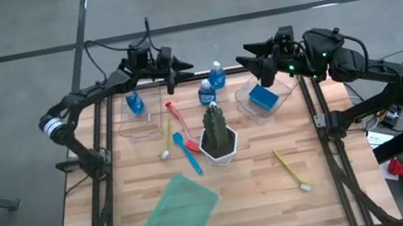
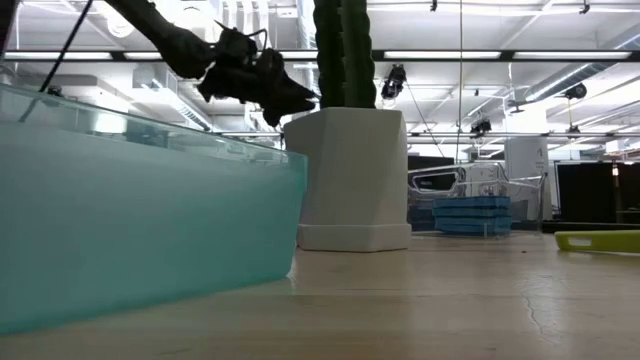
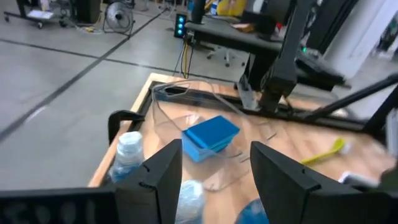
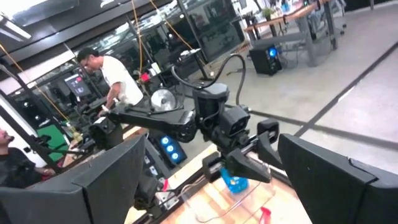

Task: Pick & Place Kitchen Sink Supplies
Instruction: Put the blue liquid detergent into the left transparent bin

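Nearest me, by the bench's near edge, lies the green bin (image 1: 178, 207), which I leave alone. The yellow brush (image 1: 291, 170) sits toward the near right corner. At mid-bench the cactus pot (image 1: 218, 136) stands in the way, with the blue brush (image 1: 188, 152), red brush (image 1: 177, 117) and lime brush (image 1: 165, 141) scattered just to its left.

Behind the pot, two loose bottles (image 1: 207, 91) stand close together near the far edge. A third bottle (image 1: 134, 102) is already in the left clear bin (image 1: 124, 131). A blue sponge (image 1: 263, 97) rests in the right clear bin (image 1: 242, 98).

My left claw (image 1: 184, 68) hovers above the far edge between the left bin and those bottles, fingers partly spread with nothing in them. The right claw (image 1: 246, 63) hangs over the far edge by the right bin, spread wide and empty.

I judge the bottle nearer the left claw to be my next pick. I would descend straight over its cap, straddle the body below the cap, and keep the fingers lined so neither nudges its neighbour or the cactus. I'd close gently, since a small bottle tips easily.
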Available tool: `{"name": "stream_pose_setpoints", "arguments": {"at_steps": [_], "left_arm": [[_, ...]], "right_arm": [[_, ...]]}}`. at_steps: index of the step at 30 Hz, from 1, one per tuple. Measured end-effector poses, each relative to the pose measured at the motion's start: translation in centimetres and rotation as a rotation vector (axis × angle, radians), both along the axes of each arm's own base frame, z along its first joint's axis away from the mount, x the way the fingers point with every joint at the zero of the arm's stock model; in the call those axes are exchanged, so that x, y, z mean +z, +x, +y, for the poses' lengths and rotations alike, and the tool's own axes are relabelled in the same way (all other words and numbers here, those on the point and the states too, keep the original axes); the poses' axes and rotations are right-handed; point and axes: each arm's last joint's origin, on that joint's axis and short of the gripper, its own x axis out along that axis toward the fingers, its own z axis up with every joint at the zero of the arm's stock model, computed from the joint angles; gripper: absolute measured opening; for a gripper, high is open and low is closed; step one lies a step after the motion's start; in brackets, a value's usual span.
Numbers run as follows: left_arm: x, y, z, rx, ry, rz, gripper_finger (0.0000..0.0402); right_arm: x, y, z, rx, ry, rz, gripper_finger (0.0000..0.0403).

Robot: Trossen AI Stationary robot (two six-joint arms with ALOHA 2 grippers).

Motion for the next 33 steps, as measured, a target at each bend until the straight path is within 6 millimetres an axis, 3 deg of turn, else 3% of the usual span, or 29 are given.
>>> {"name": "stream_pose_setpoints", "arguments": {"at_steps": [7, 16, 25, 33], "left_arm": [[-1.5, 1.2, 1.0, 0.018, 0.037, 0.036, 0.0181], [-4.0, 3.5, 0.7, -0.039, 0.014, 0.086, 0.0181], [-6.1, 4.6, 0.7, -0.044, 0.032, 0.134, 0.0181], [-6.8, 5.1, 0.5, -0.004, 0.085, 0.167, 0.0181]], "right_arm": [[-0.2, 0.0, 0.0, -0.004, 0.025, 0.007, 0.0366], [-0.2, 0.0, -0.1, -0.030, 0.030, 0.011, 0.0366], [-0.5, -0.1, -0.1, -0.032, 0.059, 0.026, 0.0366], [-0.6, -0.1, -0.1, -0.033, 0.066, 0.033, 0.0366]]}}
